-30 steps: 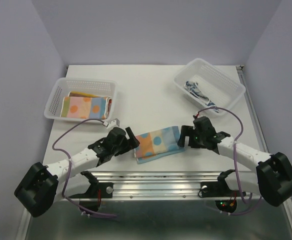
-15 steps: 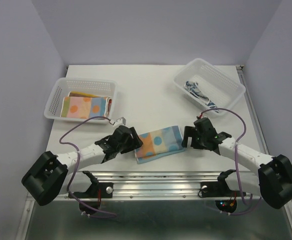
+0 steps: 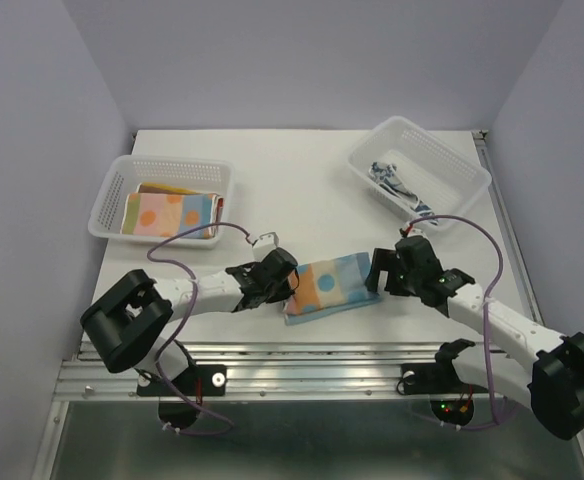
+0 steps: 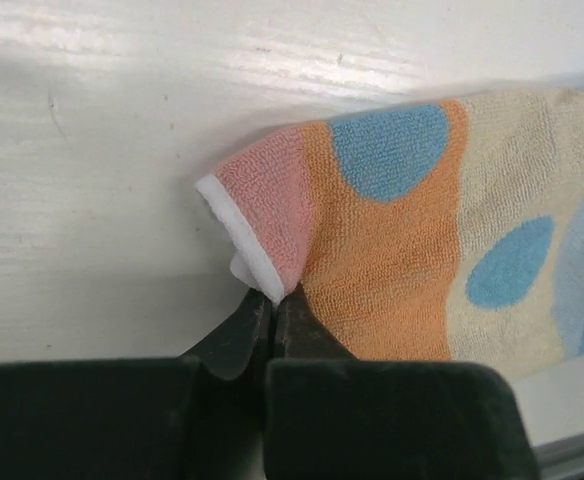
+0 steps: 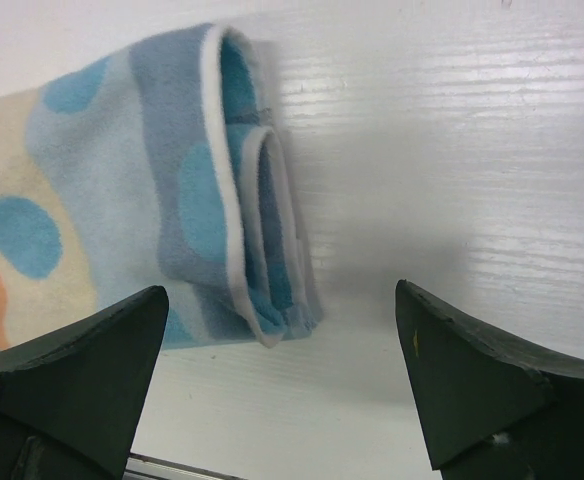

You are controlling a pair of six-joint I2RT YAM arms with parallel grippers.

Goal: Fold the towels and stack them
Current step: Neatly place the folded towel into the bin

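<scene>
Top external view first: your dotted towel [image 3: 330, 284] is folded into a small rectangle on the table [image 3: 292, 170], near the front edge, right between the two arms. Your left gripper [image 3: 290, 283] is at its left end, and the left wrist cam shows the jaws clamped together on the pink corner with the white hem (just a tiny pinch of cloth, and that corner curls up off the table a bit). Your right gripper [image 3: 376, 272] sits just off the towel's right end with its fingers [image 5: 82, 370] spread wide and nothing in them; the towel's blue layered edge lies on the table ahead of that gap. The left basket [image 3: 107, 197] at the back left holds folded towels [image 3: 167, 213], with a matching pastel dotted one on top. The right basket [image 3: 450, 160] at the back right holds a crumpled blue-white towel [image 3: 394, 182].
</scene>
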